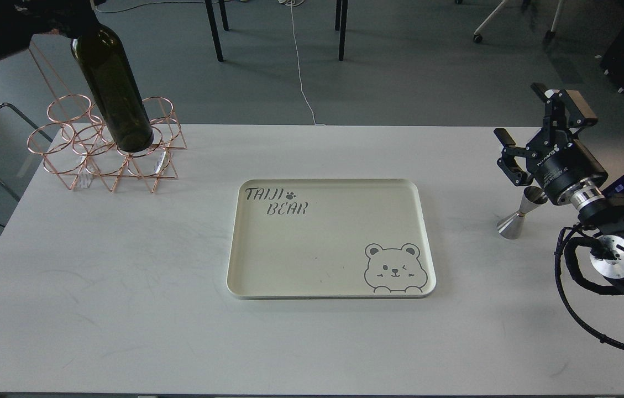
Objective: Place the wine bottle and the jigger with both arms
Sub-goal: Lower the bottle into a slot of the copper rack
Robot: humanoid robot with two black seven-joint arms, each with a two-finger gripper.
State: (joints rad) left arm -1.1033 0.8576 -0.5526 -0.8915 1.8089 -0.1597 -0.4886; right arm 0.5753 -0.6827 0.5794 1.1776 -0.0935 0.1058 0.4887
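Right now you have one bottle (114,94), one jigger (517,215), one tray (331,284) and one copper wire rack (107,149) on the white table (124,309). The bottle is tilted, its base held just above the rack's rings at the far left corner, neck leaning up toward the top left. Your left gripper (66,22) sits up there around the neck, but it is dark and cut by the frame edge, so you cannot tell whether its fingers are clamped. The jigger stands upright on its wider cone near the table's right edge, well apart from the tray. Your right gripper (535,124) hangs just behind and above the jigger with its fingers spread wide, holding nothing. The tray lies flat in the middle, printed with a bear and lettering, nothing on it. Bare table runs on both sides of the tray and along the whole near edge.
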